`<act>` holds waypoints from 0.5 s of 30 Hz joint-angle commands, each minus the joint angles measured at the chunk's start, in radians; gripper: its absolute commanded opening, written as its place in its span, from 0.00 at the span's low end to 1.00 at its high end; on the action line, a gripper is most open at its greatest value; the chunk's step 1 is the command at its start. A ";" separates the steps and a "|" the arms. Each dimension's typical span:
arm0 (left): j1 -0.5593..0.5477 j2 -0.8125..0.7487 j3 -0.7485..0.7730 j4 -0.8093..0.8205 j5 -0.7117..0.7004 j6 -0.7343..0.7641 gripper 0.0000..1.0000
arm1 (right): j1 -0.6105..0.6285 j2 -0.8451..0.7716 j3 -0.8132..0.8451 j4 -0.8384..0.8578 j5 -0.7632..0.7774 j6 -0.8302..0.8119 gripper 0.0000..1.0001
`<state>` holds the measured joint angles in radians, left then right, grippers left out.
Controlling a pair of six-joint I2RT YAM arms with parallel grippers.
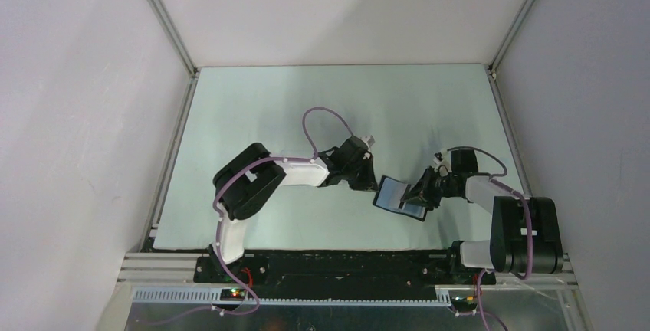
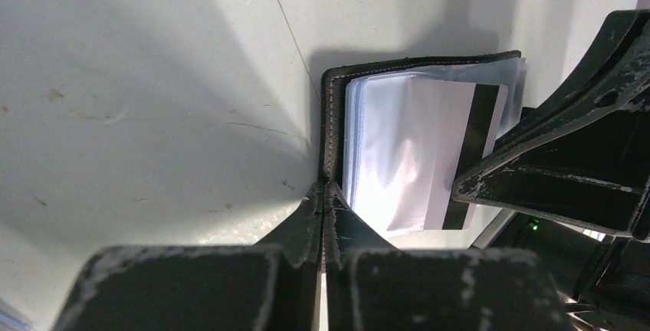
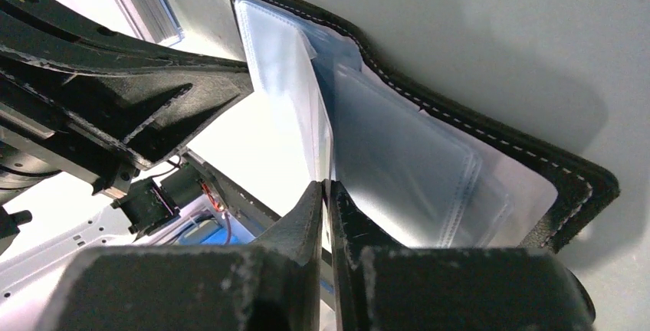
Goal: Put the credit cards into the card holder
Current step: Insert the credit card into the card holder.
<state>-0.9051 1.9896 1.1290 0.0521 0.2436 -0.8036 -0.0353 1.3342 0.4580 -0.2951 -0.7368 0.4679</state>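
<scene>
The left gripper clamps the card holder cover, while the right gripper, narrowly pinching the striped credit card, sits right of its pocket, so insertion likely runs leftward.

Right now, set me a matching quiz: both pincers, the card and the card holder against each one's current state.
1 left pincer
2 right pincer
3 pale plastic card with black stripe
4 black stitched folding card holder

A partly among clear sleeves
B open, held between both arms
C shut on the holder's black edge
D shut on the striped card, apparently

Pairs: 1-C, 2-D, 3-A, 4-B
</scene>
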 commanded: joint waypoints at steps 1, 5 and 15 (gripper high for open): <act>-0.012 0.048 0.006 -0.044 0.001 0.015 0.00 | 0.004 0.029 0.061 -0.040 0.038 -0.059 0.09; -0.013 0.050 0.008 -0.046 0.001 0.014 0.00 | 0.012 0.093 0.064 -0.036 0.047 -0.067 0.18; -0.013 0.046 0.003 -0.046 0.000 0.012 0.00 | 0.089 0.047 0.094 -0.053 0.120 -0.027 0.49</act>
<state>-0.9051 1.9976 1.1358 0.0605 0.2512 -0.8040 0.0185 1.4033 0.5167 -0.3244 -0.7074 0.4438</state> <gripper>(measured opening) 0.006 0.451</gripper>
